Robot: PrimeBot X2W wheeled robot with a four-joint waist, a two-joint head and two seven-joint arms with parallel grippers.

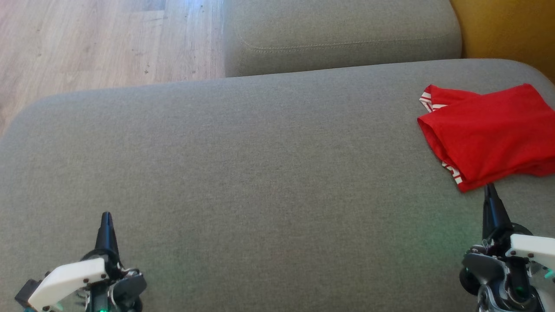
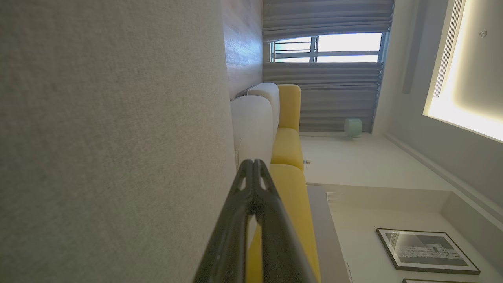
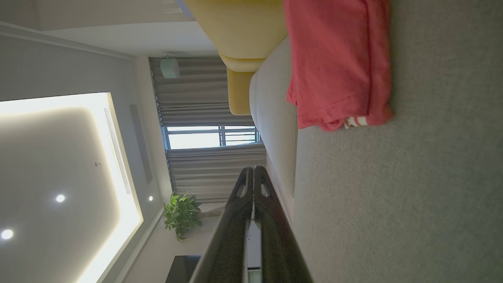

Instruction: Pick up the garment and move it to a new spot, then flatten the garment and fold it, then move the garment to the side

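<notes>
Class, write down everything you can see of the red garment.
The garment is bright red, thin soft knit by its look, with red-and-white striped trim at two corners. It lies folded in a rough rectangle, slightly rumpled, on the grey sofa at the head view's right, cut by its edge. Only the sofa touches it; the right gripper, jaws shut, points at its near edge, seemingly apart.

A broad grey upholstered seat [image 1: 260, 173] stands on pale wood-plank flooring [image 1: 108, 39], with a second grey cushion [image 1: 342, 39] behind it and mustard-yellow upholstery [image 1: 507, 26] alongside. Grey pleated curtains [image 2: 334, 106] frame a bright, barred window [image 2: 330, 47] (daylight beyond). A recessed ceiling panel [image 3: 59, 157] glows with edge lighting and small spotlights. A potted plant [image 3: 181, 214] stands by the curtains, and a framed black-and-white print [image 2: 426, 251] hangs on a white wall.
</notes>
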